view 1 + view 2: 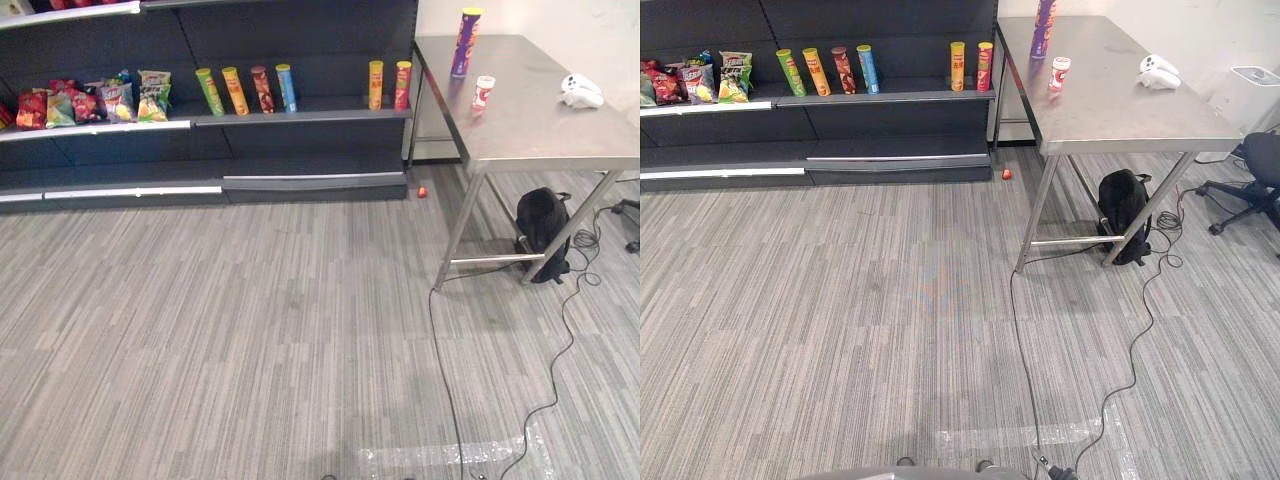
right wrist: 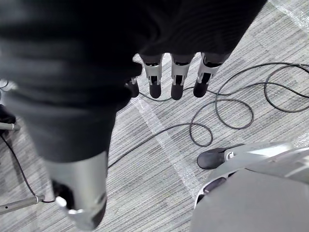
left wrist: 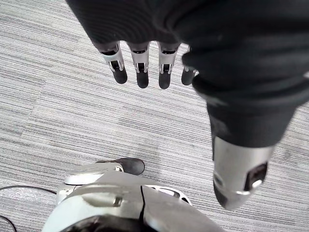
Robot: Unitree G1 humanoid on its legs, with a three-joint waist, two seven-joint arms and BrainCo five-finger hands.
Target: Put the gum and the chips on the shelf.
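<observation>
Purple chips can [image 1: 466,42], gum bottle [image 1: 483,93] upright on steel table [image 1: 540,125], awaiting pickup; shelf [image 1: 300,116] beside. Left hand [image 3: 141,68], right hand [image 2: 176,79]: fingers straight, empty; judged pre-approach.

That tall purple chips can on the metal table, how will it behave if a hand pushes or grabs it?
The purple can stands upright, tall and narrow, so a push near its top would probably tip it. Once down, its round body would likely roll on the smooth table. It looks rigid, probably light.

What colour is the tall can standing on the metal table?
The tall can is purple with a yellow lid, clearest in the left eye view.
</observation>
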